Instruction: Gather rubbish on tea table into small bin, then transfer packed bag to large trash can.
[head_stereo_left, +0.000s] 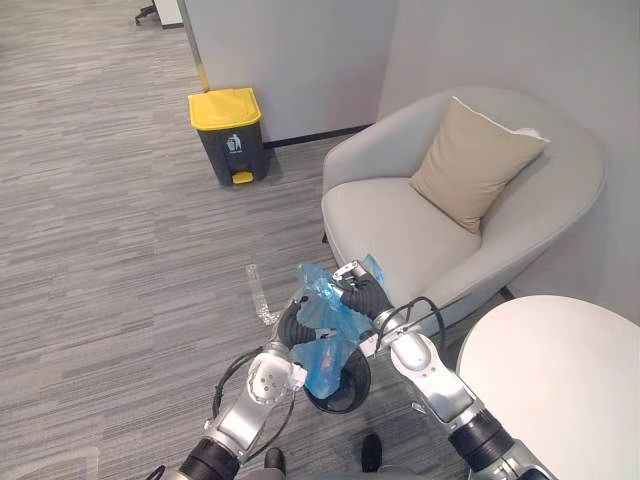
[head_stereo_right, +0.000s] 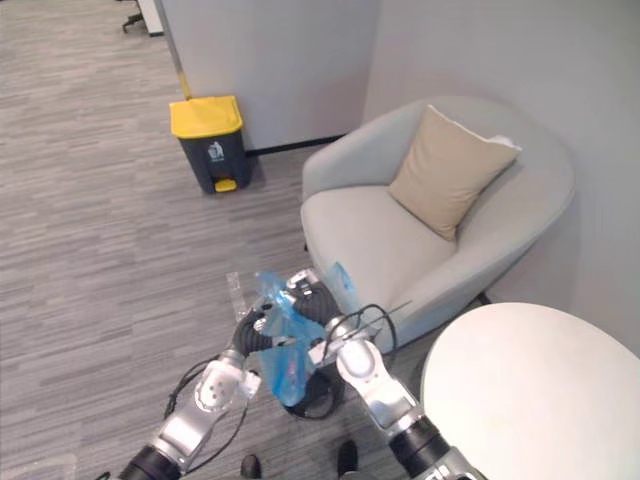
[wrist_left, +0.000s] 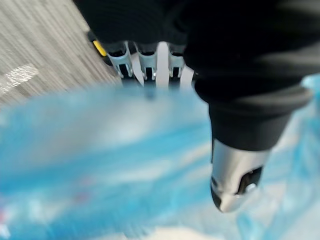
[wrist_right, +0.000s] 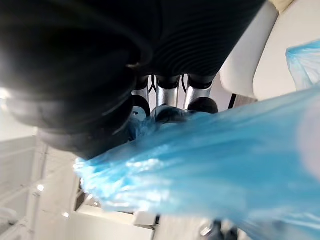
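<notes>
1. Low in front of us, between the two arms, we see the blue bag (head_stereo_left: 325, 345) held up off the floor, crumpled and partly see-through.
2. The right hand (head_stereo_left: 365, 295) sits at the top of the bag. In its wrist view the fingers (wrist_right: 167, 96) curl down into the bunched plastic, so we read this hand as clamped on the bag. Loose corners of the bag stick out on either side of it.
3. The left hand (head_stereo_left: 290, 325) lies against the bag's side, just below and beside the right hand. In its own wrist view the plastic covers what lies past the hand, so we cannot tell whether it grips.
4. The bag's lower end hangs at the mouth of the small bin (head_stereo_left: 352, 392), a black round one standing on the carpet floor (head_stereo_left: 100, 250). We cannot tell whether the bottom of the bag is inside the bin or just above it.
5. The large trash can (head_stereo_left: 230, 135), dark with a yellow lid, stands by the wall, well apart from the bag and hands. Its lid is down.
6. A clear piece of plastic (head_stereo_left: 258, 292) lies on the carpet near the left hand.
7. A pale armchair (head_stereo_left: 400, 230) with a tan cushion (head_stereo_left: 470, 160) stands just beyond the hands, and a white round table (head_stereo_left: 560, 380) is near the right arm.
</notes>
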